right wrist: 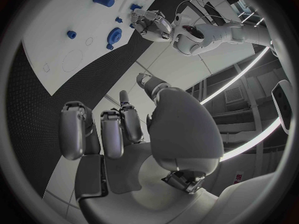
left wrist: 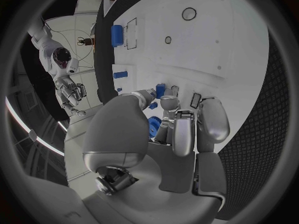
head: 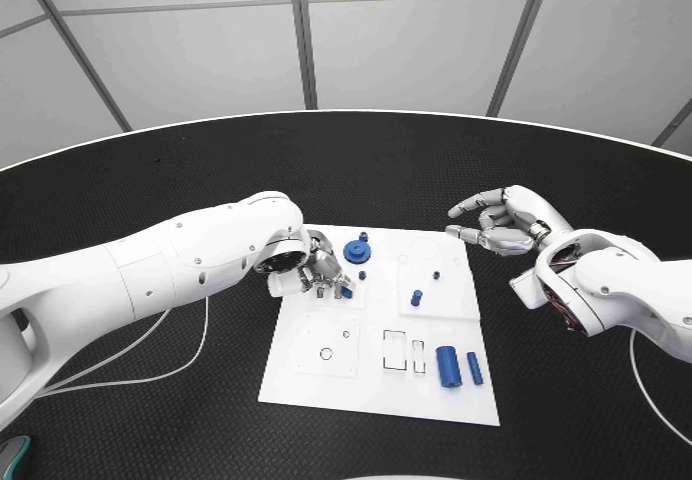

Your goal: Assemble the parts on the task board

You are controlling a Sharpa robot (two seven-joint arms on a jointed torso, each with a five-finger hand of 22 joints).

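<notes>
While white, the task board (head: 378, 372) carries blue parts (head: 459, 366) (small cylinders).

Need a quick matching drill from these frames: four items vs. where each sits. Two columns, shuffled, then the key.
Items
1. left hand
2. right hand
3. pair of blue cylinders
4. blue gear-like part

Places
A. lying side by side near the task board's near right corner
B. off the board, over the black table past its far right corner
C. on the board's far left part
D. over the board's left edge, fingers at a small blue part

Pairs: 1-D, 2-B, 3-A, 4-C
</notes>
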